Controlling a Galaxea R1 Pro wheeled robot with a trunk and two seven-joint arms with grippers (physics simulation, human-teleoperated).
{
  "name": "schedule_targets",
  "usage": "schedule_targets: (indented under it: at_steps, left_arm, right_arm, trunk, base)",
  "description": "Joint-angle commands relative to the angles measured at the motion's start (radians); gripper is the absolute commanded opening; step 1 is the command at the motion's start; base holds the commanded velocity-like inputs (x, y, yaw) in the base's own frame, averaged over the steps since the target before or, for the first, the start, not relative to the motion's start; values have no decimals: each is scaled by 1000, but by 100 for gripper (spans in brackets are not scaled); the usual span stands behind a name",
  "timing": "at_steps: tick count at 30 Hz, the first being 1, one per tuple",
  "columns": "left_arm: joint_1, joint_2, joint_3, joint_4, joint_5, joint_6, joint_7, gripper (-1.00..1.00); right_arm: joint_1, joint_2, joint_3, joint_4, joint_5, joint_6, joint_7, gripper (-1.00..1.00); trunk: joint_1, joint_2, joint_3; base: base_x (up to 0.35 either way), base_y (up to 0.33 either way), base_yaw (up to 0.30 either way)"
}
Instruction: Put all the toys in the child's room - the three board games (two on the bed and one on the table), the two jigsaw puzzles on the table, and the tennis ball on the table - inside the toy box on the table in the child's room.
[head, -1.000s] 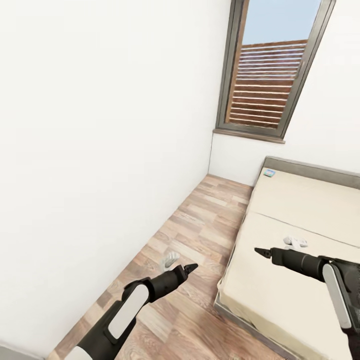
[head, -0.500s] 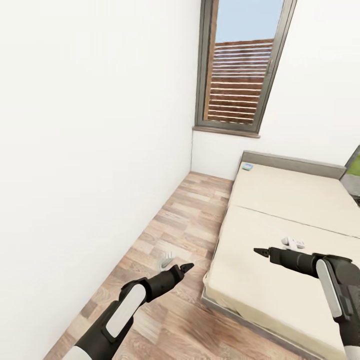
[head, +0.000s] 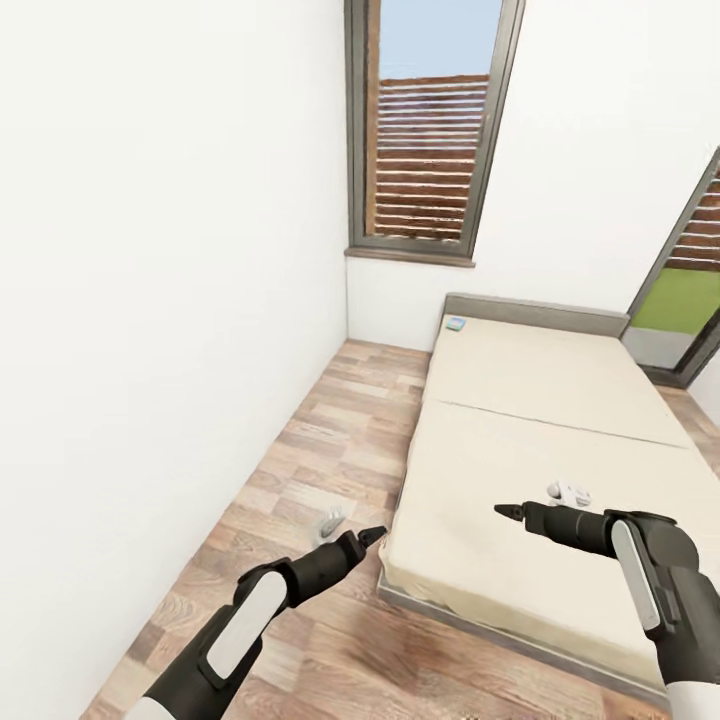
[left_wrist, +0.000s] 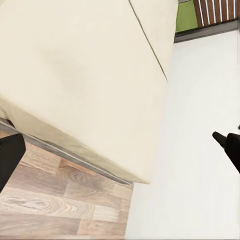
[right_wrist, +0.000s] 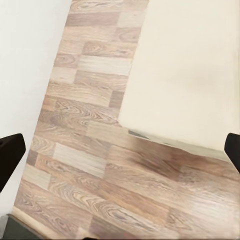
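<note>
The left tool is held out over the wooden floor, just beside the near corner of the bed. In the left wrist view its fingers stand at opposite edges of the picture, so it is taken to be wide open, with nothing held. The right tool is held out above the near part of the bed; its fingers are likewise seen well apart in the right wrist view, bare floor and the bed corner between them, and nothing is gripped.

Just beyond the right tool, a small white part of the right arm shows against the mattress. At the far corner of the bed, by the headboard, a small flat blue-and-white item is seen; it may be one of the board games, though it is too small for that to be settled. Near the left tool, a pale grey part of the left arm shows against the floor beside the bed.

No toy is judged to have been collected yet: both tools are empty. All of the packing appears to remain.

The right edge of the bed is cut off. Beyond its head a window is set in the wall, and a second glazed opening is only partly shown.
</note>
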Motion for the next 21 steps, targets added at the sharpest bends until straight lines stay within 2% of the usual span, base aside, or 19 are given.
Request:
schedule_targets:
  at_steps: [1, 11, 21]
  left_arm:
    - [-1, 0, 1, 0, 4, 4, -1, 100]
    - [4, 7, 12, 0, 2, 3, -19, 100]
    - [12, 8, 48, 13, 1, 3, -23, 100]
  right_arm:
    - [-1, 0, -1, 0, -3, 6, 1, 100]
    - [-2, 13, 35, 37, -2, 6, -14, 100]
    - [-2, 21, 49, 63, -2, 6, -34, 100]
  trunk:
    - [1, -2, -3]
    - [1, -2, -10]
    - [1, -2, -12]
  base:
    - [0, 0, -256]
    - [0, 0, -236]
    - [0, 0, -82]
